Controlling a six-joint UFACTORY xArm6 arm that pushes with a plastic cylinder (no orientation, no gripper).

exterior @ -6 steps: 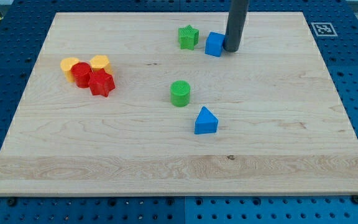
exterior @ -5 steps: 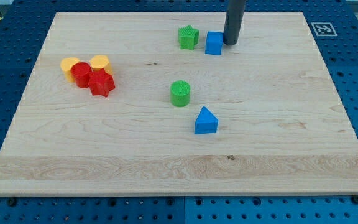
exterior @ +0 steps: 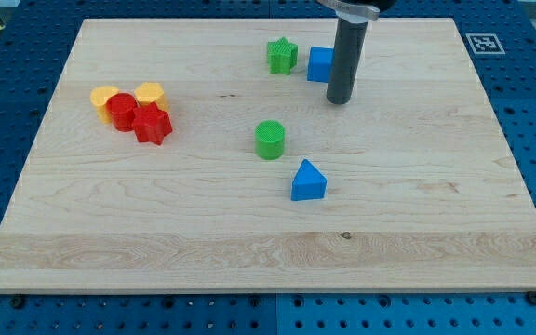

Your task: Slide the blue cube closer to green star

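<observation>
Camera view shows my tip bare on the board — holding nothing, just below and right of the blue cube, which sits near the view's top, just right of the green star, apart. Cube looks light, rigid, free-sliding — I judge its right face the place to push.

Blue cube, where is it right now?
The blue cube sits near the view's top, just right of the green star, with my tip below and slightly right of it.
</observation>
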